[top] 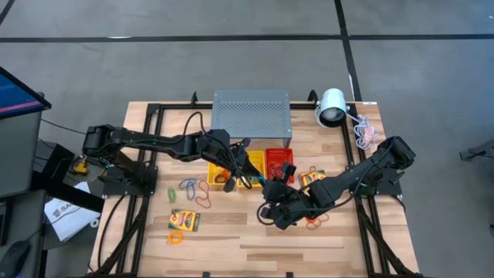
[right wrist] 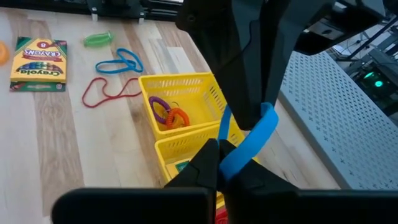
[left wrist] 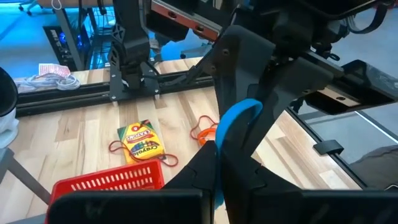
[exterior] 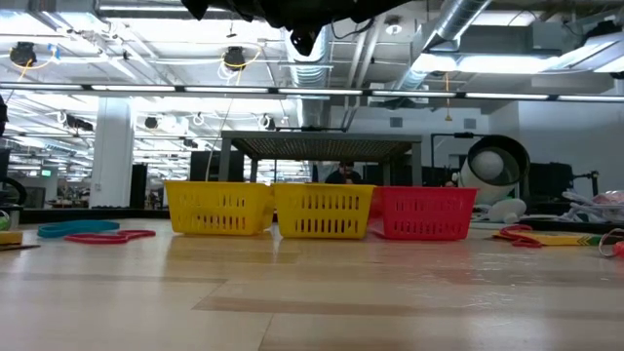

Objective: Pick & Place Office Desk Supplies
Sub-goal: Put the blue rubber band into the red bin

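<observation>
A blue band loop [left wrist: 241, 121] hangs in the air between my two grippers, above the yellow baskets [top: 224, 171]. My left gripper [left wrist: 217, 154] reaches in from the table's left [top: 241, 176] and is shut on one end of the band. Coming from the right [top: 264, 188], my right gripper [right wrist: 219, 154] is shut on the other end [right wrist: 252, 138]. Each wrist view shows the other arm's gripper just beyond the band. Crayon boxes [top: 184, 220] [left wrist: 142, 140] and loose band loops [top: 189, 185] lie flat on the table. My left gripper pinches the blue band's lower end [left wrist: 219, 148] between its two fingers, which slant slightly downward from the table's left. The band rises from them, clear of the table. My right gripper pinches the band's other end [right wrist: 226, 160] between its two fingers, slanting down from the table's right. The band runs as a flat strip from them toward the left gripper.
A grey perforated box [top: 252, 116] stands behind two yellow baskets and a red basket [top: 279, 162]. One yellow basket holds purple and orange bands [right wrist: 168, 113]. A white lamp [top: 332, 108] sits at the far right. Black frame rails run along the table's sides.
</observation>
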You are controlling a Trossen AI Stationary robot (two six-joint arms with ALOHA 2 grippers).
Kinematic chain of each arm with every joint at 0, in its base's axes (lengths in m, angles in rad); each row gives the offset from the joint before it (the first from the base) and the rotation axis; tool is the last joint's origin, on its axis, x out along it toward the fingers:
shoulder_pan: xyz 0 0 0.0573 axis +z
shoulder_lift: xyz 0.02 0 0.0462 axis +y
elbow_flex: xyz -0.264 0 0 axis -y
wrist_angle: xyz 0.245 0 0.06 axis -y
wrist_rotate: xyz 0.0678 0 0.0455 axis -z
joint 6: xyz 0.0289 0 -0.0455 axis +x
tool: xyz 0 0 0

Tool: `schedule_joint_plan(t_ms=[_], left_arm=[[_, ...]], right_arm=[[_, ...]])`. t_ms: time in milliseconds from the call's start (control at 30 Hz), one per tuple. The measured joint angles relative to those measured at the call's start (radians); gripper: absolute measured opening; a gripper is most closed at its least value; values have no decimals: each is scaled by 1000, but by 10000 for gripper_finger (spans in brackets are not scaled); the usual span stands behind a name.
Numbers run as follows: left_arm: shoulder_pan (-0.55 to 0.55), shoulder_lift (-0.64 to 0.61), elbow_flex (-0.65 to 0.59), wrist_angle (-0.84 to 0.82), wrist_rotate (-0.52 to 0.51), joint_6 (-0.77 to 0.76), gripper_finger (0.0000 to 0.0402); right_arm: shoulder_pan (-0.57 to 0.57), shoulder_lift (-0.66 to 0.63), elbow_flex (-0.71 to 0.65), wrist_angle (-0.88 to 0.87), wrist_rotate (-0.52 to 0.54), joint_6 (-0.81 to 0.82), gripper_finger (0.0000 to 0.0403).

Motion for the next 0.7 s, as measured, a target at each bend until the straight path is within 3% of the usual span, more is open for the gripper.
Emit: schedule_joint_plan(t_ms=[267, 700], left_arm=[[0, -6, 0, -3, 3, -3, 29], [0, -115, -2, -81, 3, -11, 207]], right_arm=[[0, 0, 0, -32, -1, 5, 1], [-14, -3, 0, -71, 4, 0, 0]])
